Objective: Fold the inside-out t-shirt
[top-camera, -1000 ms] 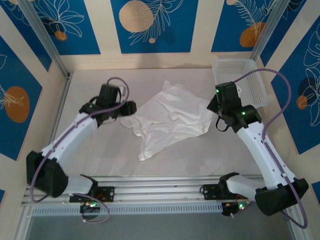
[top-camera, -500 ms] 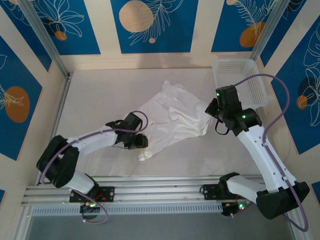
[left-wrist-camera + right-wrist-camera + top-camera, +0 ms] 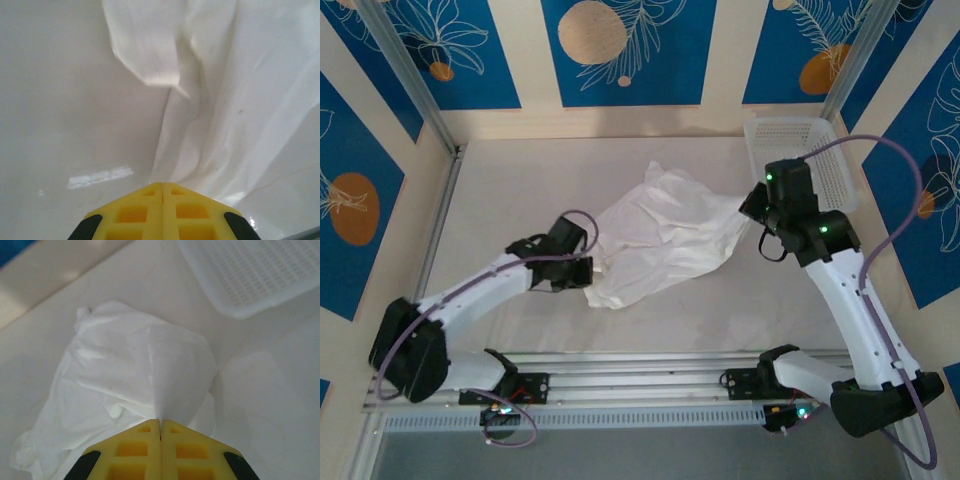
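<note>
White t-shirt (image 3: 660, 238) wrinkled, bunched mid-table, right edge lifted into peak, lower-left corner pulled taut

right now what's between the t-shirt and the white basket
In the right wrist view, a stretch of bare table separates the t-shirt from the basket.

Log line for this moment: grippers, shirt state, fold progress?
left gripper: shut on t-shirt near-left edge | right gripper: shut on t-shirt right edge | t-shirt: crumpled on table, not yet folded | basket: far right, apart

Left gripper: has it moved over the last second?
Yes. The left gripper has come nearer the front rail, down the left edge of the t-shirt, and now pinches it.
</note>
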`<action>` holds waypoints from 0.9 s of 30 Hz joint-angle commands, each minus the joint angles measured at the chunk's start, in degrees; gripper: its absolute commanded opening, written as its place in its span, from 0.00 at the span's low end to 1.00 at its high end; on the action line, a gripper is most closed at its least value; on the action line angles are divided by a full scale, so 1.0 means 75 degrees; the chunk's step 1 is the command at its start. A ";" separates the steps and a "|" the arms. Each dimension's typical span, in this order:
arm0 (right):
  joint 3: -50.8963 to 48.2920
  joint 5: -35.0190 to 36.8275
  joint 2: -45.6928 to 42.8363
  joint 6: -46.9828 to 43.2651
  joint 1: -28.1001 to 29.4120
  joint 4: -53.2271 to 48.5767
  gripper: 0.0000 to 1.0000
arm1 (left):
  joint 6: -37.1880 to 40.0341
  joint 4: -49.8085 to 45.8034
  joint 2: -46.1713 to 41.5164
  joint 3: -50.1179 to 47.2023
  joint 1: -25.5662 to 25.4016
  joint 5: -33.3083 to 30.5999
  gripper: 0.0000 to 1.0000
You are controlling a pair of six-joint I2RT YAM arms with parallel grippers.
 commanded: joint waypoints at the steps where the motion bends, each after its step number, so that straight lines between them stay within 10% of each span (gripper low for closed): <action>1: 0.1034 0.0201 0.0044 -0.0297 -0.0120 0.0027 0.00 | 0.0579 -0.0872 -0.0905 0.1052 0.0526 -0.0672 0.00; 13: 0.2193 0.0941 -0.0864 -0.0361 -0.0750 0.0734 0.00 | 0.1432 -0.1592 -0.3590 0.2608 0.1123 -0.4231 0.00; 19: -0.0683 0.1105 -0.2163 0.0786 -0.0835 0.0607 0.00 | 0.0152 -0.1392 -0.4425 0.0013 0.1123 -0.3335 0.00; 22: -0.1905 0.0465 -0.2717 0.1329 -0.0948 0.0383 0.00 | -0.0545 -0.1312 -0.4900 -0.0998 0.1122 -0.2864 0.33; 27: -0.2947 -0.0524 -0.3083 0.1900 -0.1000 -0.0034 0.00 | -0.0223 -0.0779 -0.5571 -0.1249 0.1123 -0.2782 0.47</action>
